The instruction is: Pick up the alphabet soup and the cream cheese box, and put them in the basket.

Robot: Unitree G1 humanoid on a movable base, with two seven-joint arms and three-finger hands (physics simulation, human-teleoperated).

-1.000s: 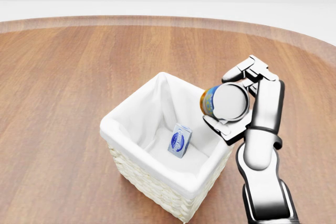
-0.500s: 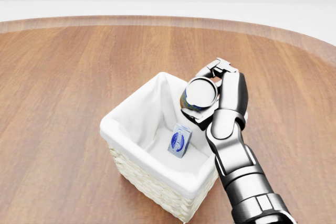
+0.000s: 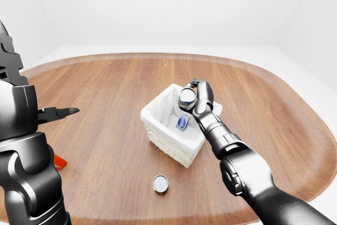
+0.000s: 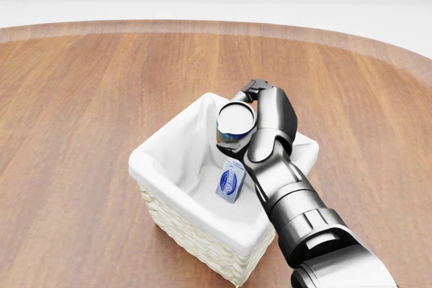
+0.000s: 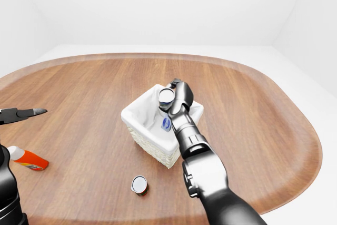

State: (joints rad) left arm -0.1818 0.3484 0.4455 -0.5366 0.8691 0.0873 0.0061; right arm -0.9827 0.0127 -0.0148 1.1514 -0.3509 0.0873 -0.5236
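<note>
Soup can (image 4: 235, 121) moved over basket (image 4: 202, 244); eye views: second can (image 3: 160, 184).

A small can (image 5: 139, 185) and perhaps a bottle (image 5: 27, 159) lie on the table (image 5: 253, 130).

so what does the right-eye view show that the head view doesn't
Only the right-eye view shows a small can standing on the table below the basket, an orange-and-white bottle lying at the left edge, and the left hand held out over the wood. Only the head view shows the basket's woven wall close up. Both show the right hand holding the alphabet soup over the white-lined basket, with the cream cheese box inside it.
</note>
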